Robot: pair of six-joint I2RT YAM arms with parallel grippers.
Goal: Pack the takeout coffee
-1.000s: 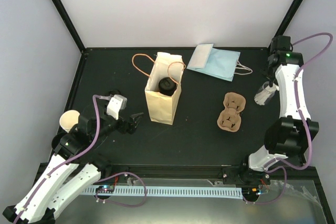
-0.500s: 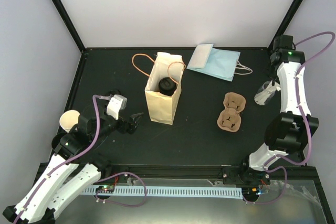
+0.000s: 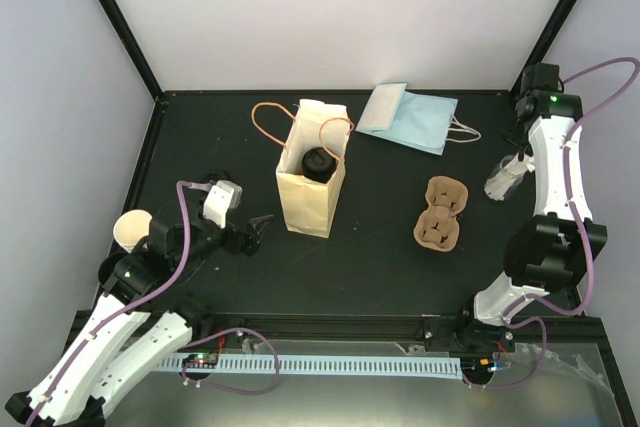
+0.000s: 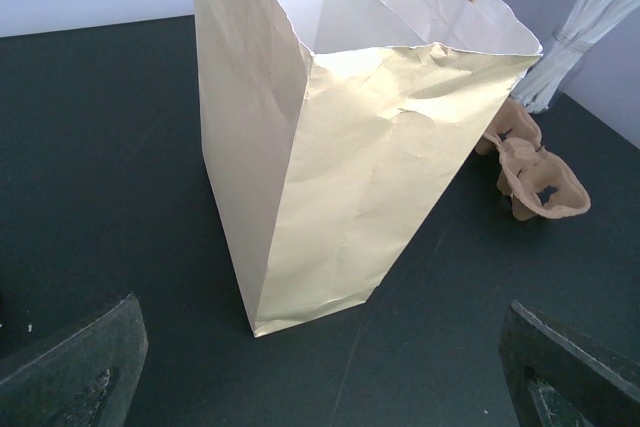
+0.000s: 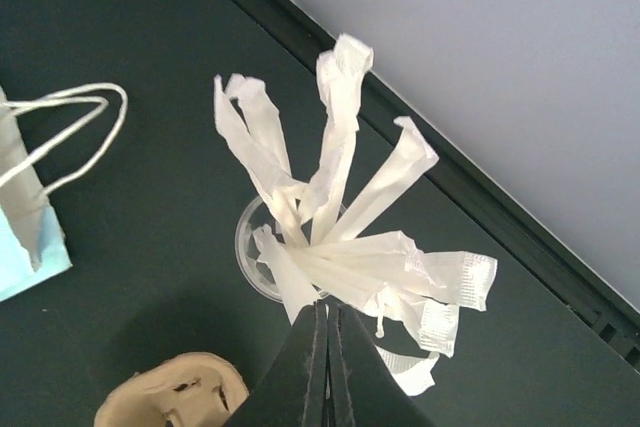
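Takeout coffee (image 3: 318,161) sits inside the tan bag (image 3: 310,199); left pincer (image 3: 257,231) gapes, right pincer (image 5: 326,315) pinched together at wrapped straws (image 5: 340,237).

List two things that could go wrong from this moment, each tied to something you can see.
1. The right claw is shut at the white paper-wrapped straws fanned in the clear plastic cup; whether it pinches one is unclear. Lifting might tip the cup or drag several out.
2. The open left claw sits near the upright tan paper bag holding the cream paper cup with a black lid; a nudge could topple it.
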